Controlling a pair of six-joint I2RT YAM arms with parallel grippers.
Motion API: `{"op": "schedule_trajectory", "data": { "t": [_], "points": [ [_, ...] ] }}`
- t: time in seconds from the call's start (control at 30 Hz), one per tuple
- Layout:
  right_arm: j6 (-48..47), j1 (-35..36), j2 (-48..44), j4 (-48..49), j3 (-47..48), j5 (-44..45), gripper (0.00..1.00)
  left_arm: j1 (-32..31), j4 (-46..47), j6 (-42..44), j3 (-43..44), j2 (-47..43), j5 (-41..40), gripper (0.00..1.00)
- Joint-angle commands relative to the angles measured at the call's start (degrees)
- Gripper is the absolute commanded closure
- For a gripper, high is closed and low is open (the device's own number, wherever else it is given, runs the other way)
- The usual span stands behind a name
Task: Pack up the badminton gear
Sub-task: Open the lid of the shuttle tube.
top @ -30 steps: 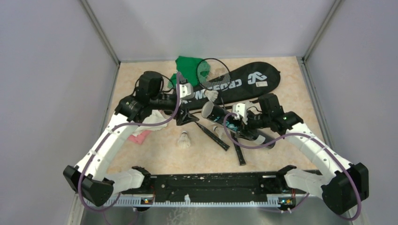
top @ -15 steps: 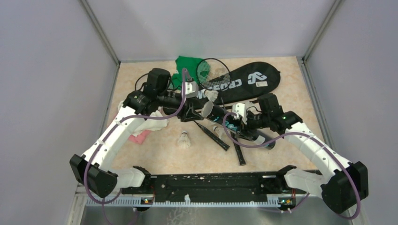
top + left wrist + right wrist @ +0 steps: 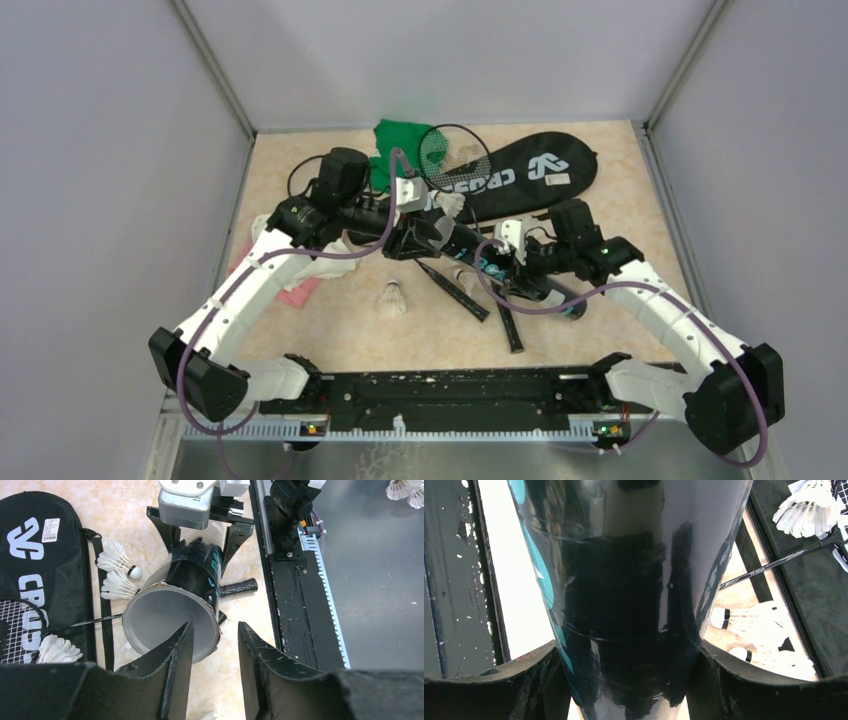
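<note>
While the right gripper (image 3: 629, 652) clamps the black tube (image 3: 192, 572) steady (its mouth uncapped), the rim sits just ahead of the left gripper (image 3: 215, 630), whose fingers are narrowly parted and empty, probably for loading.

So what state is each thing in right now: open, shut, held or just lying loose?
Tube, held by the right pincer, its mouth open, nothing seen inside.
Right pincer, shut on the tube.
Left pincer, open and empty, at the tube's mouth.
Racket bag, lying flat; zip visible along its edge.
Shuttlecocks, lying loose, unpacked.
Rackets, lying loose, unpacked.
</note>
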Motion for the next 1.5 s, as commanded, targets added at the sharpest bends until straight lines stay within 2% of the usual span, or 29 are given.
{"op": "schedule_trajectory", "data": {
  "t": [0.0, 0.27, 0.47, 0.8, 1.47],
  "points": [
    [0.42, 0.46, 0.45, 2.51, 1.67, -1.59, 0.69, -0.89, 2.83, 0.56, -0.24, 0.45, 1.27, 0.58],
    [0.51, 0.46, 0.17, 3.02, 1.26, -0.85, 0.69, -1.36, 3.25, 0.92, -1.65, 0.48, 0.45, 0.74],
    [-1.00, 0.46, -0.91, 3.12, 0.73, 1.04, 0.70, -1.40, 3.36, 0.85, -3.15, -0.30, 1.43, 1.00],
    [-9.02, 0.46, -3.09, 0.72, 0.15, 7.36, 0.73, -1.35, -1.53, 2.92, -4.49, -0.37, 9.08, 1.00],
    [-15.83, 0.45, -6.50, -1.54, -1.08, 13.72, 0.76, -1.31, -3.75, 7.23, -6.75, -2.69, 10.04, 1.00]
  ]
}}
